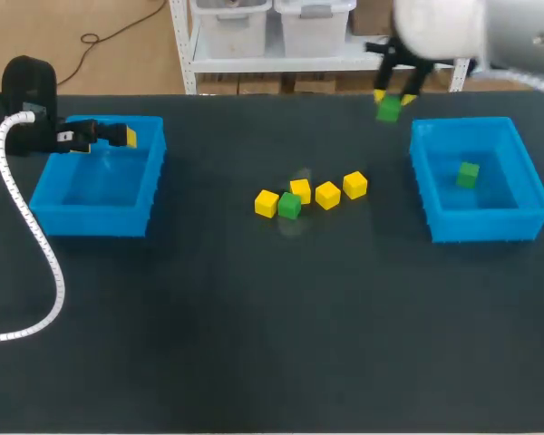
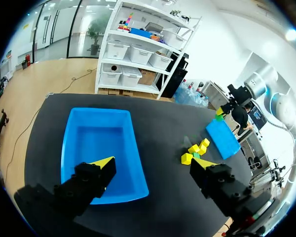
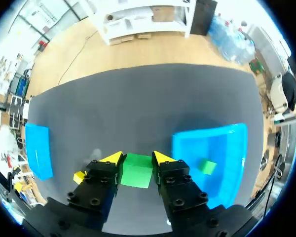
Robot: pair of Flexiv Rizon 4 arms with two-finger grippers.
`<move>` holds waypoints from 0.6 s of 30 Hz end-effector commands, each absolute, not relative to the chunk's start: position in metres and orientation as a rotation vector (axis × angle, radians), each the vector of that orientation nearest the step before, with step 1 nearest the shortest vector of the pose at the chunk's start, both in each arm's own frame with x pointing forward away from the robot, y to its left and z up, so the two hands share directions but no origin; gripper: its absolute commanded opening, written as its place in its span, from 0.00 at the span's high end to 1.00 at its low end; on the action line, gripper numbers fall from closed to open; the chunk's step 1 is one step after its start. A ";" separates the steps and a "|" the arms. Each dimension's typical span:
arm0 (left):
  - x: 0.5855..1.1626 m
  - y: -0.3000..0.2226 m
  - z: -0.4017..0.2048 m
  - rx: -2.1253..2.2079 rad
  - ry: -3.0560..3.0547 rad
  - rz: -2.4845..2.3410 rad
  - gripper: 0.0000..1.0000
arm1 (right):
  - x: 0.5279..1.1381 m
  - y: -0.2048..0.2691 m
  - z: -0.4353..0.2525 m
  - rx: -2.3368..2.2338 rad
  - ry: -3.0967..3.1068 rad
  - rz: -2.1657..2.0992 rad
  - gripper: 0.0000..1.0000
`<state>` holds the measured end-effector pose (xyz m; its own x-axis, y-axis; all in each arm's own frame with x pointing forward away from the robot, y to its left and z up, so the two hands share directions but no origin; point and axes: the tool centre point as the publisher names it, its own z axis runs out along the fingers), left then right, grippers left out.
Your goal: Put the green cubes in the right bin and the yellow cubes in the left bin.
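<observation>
Bins of blue plastic flank a dark table (image 1: 254,362), the left bin (image 1: 91,222) showing no cube inside and the right bin (image 1: 480,227) holding one green cube (image 1: 468,174) on its floor. The right gripper (image 1: 392,96) hangs above the table just beside that bin's far left corner, clenched on a second green cube (image 3: 136,171), its yellow tips pressing two opposite flat faces. The left gripper (image 2: 153,162) hovers over the left bin's far rim, fingers spread wide and grasping nothing. At mid-table lie four yellow cubes (image 1: 327,195) and a loose green cube (image 1: 290,207), touching or nearly so. The cubes look small, light and rigid. A square pinch across parallel sides should hold, though the crowded cluster may leave fingers little room.
</observation>
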<state>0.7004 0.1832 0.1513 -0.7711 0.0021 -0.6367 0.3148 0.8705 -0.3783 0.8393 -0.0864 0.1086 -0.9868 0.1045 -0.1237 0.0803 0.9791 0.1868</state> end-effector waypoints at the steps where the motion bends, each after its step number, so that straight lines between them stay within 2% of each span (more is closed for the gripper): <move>1: 0.700 0.185 0.150 0.231 2.375 -0.635 0.00 | 0.810 -0.154 0.113 0.210 2.618 0.298 1.00; 7: 0.700 0.185 0.150 0.231 2.375 -0.635 0.00 | 0.790 -0.193 0.101 0.288 2.613 0.306 1.00; 14: 0.700 0.185 0.150 0.231 2.375 -0.635 0.00 | 0.776 -0.193 0.045 0.318 2.712 0.371 1.00; 15: 0.700 0.185 0.150 0.231 2.375 -0.635 0.00 | 0.777 -0.192 0.039 0.315 2.726 0.363 0.89; 16: 0.700 0.185 0.150 0.231 2.375 -0.635 0.00 | 0.778 -0.193 0.036 0.311 2.738 0.357 0.67; 17: 0.700 0.185 0.150 0.231 2.375 -0.635 0.00 | 0.780 -0.193 0.034 0.310 2.743 0.361 0.20; 18: 0.700 0.185 0.150 0.231 2.375 -0.635 0.00 | 0.783 -0.194 0.033 0.307 2.744 0.358 0.00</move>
<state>0.7004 0.1832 0.1513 -0.7711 0.0021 -0.6367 0.3148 0.8705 -0.3783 0.7828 -0.1932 0.0423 -0.9817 0.1865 -0.0394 0.1685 0.9456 0.2784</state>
